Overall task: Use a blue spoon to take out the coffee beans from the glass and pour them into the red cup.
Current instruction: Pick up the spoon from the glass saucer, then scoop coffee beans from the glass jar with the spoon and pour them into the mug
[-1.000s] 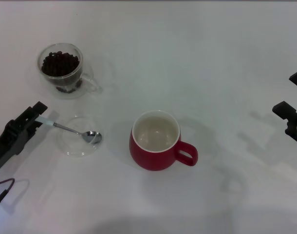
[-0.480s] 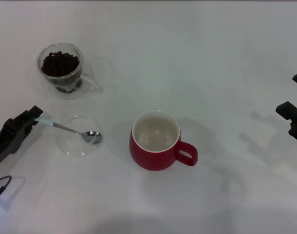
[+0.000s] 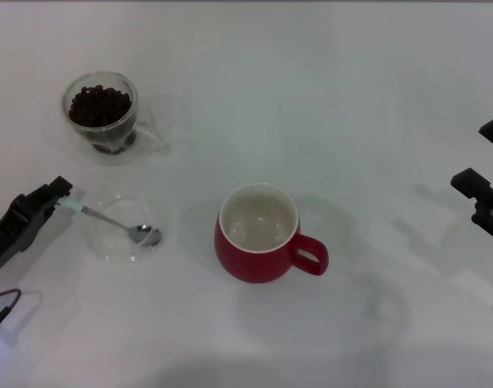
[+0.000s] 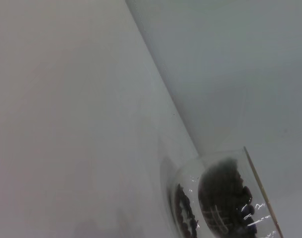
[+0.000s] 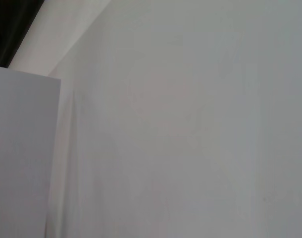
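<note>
The glass full of dark coffee beans stands at the far left of the white table. It also shows in the left wrist view. The red cup, cream-white inside and empty, stands in the middle with its handle to the right. The blue spoon lies with its metal bowl on a flat clear saucer. My left gripper is low at the left edge, shut on the end of the spoon's pale handle. My right gripper is open and empty at the right edge.
A thin cable from the left arm lies on the table at the lower left. The white table stretches bare between the red cup and the right gripper.
My left gripper has drawn back to the left with the spoon handle. The spoon bowl and the saucer have slid a little left and towards me. The right gripper has barely moved.
</note>
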Motion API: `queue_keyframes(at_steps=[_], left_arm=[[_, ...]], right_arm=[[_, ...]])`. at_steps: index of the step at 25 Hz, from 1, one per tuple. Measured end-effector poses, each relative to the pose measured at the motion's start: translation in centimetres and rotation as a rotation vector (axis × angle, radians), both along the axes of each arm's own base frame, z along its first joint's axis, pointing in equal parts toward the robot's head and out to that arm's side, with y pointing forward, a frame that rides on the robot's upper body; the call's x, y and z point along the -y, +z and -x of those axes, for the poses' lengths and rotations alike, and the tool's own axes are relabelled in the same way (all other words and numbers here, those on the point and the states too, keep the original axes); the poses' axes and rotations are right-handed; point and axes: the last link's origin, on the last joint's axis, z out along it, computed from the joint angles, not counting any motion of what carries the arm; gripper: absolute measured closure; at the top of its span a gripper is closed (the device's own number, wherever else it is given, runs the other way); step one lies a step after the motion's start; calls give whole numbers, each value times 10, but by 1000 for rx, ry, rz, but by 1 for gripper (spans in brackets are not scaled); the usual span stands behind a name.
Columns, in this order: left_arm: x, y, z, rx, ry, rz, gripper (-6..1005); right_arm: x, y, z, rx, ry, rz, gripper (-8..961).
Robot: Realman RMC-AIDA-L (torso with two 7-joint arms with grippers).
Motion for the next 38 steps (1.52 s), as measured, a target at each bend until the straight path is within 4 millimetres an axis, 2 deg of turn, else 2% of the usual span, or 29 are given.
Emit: queue_keyframes(at_steps=[5, 8, 13, 21, 26, 31, 38], left_arm=[[0, 2, 1, -9, -2, -16, 829], [-1, 9, 3, -22, -12, -42, 867], [-2, 35, 5, -53, -76, -121, 867], [-11, 81, -8, -123, -278, -233, 868], [-32, 108, -15, -146, -359, -227, 868], [-60, 135, -23, -182, -387, -215, 868], [-97, 143, -38, -228, -391, -151, 867]], right_arm=[[-2, 0, 1, 2, 2, 1, 305], [-4, -1, 1, 3, 2, 3, 305], [-6, -2, 2, 2, 7, 4, 305], [-8, -3, 5, 0, 21, -4, 305], [-11, -4, 8, -1, 35, -9, 305], [-12, -6, 11, 0, 50, -28, 305], [-14, -7, 14, -7, 60, -33, 305]])
